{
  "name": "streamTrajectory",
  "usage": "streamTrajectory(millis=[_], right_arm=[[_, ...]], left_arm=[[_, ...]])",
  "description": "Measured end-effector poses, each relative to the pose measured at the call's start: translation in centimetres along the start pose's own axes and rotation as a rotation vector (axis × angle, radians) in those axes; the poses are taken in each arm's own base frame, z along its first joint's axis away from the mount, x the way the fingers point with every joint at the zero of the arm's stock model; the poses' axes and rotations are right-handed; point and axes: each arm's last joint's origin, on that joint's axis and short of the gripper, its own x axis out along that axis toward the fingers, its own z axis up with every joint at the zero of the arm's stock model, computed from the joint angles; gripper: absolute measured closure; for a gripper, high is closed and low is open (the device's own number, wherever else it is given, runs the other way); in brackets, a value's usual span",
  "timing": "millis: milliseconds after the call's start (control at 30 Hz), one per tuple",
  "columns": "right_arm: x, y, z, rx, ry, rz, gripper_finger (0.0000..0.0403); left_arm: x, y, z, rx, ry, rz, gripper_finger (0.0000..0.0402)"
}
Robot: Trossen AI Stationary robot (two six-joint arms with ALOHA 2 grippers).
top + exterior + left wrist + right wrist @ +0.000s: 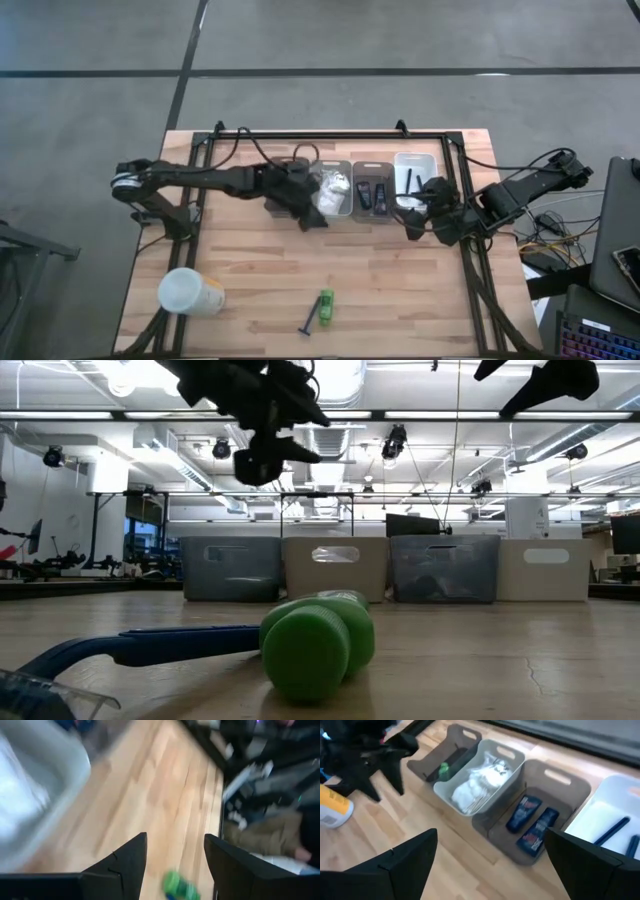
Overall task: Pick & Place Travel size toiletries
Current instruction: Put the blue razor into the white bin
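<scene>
Left tool (318, 221) hangs open, green bottle (326, 308) well apart.

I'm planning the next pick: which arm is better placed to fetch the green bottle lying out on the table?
Probably the left. Its open, empty hand hangs by the bins, nearly in line with the green bottle, which shows between its fingers in its wrist view. The right hand, also open, sits farther off.

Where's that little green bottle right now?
In the high view, the green bottle lies on the table's near edge, beside a blue razor, right of the white cylinder.
</scene>
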Motion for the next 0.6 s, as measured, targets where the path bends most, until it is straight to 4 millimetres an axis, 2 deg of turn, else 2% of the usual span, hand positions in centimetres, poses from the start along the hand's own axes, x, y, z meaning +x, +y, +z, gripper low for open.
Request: streamTrajectory(millis=[367, 600], right_arm=[[1.3, 1.1, -1.1, -0.028, 0.091, -0.022, 0.0064], [1.6, 1.5, -1.4, -0.044, 0.131, -0.003, 0.0083]], left_arm=[[1.6, -3.3, -5.8, 0.052, 0.28, 0.028, 0.02], [2.1, -5.2, -8.3, 0.062, 0.33, 0.036, 0.02]])
